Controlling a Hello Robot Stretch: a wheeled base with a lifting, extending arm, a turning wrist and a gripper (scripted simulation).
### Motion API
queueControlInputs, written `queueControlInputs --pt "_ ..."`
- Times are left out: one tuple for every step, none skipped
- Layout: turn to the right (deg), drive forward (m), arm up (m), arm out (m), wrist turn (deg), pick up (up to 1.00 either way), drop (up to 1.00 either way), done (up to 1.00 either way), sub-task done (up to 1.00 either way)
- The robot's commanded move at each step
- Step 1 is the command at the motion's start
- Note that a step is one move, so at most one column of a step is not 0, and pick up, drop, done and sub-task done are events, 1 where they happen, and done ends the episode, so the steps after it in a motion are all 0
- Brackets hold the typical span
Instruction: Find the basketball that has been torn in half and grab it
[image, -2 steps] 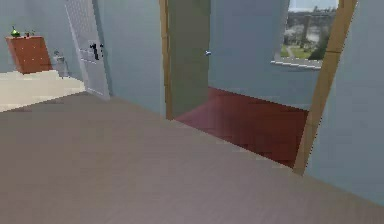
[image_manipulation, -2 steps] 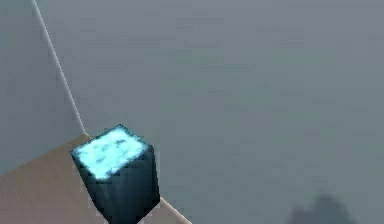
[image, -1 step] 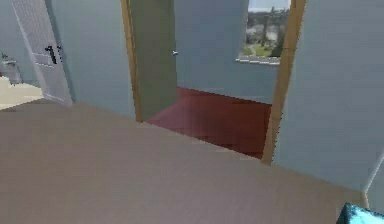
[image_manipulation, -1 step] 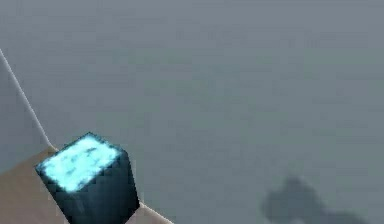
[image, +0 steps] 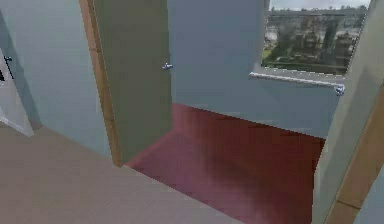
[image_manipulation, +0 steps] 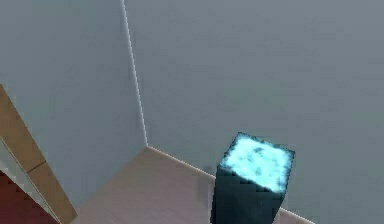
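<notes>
Forward view: 1 door is found swung open, giving passage onto a red floor below 1 window. Arm side view: 1 dark, turquoise-topped post is noted near a wall corner. Pincer state and basketball location cannot be told.

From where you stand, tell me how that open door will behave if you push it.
The door stands open off its wooden frame, so it would likely swing on that edge, not tip. It looks a flat, tall slab: probably stiff and fairly heavy. Pushing near the handle should turn it easiest.
</notes>
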Motion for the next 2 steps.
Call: queueControlInputs --pt "3.0 0.00 0.00 0.00 0.0 0.00 0.00 0.00 0.00" --pt "0.0 0.85 0.00 0.00 0.0 0.00 0.00 0.00 0.00"
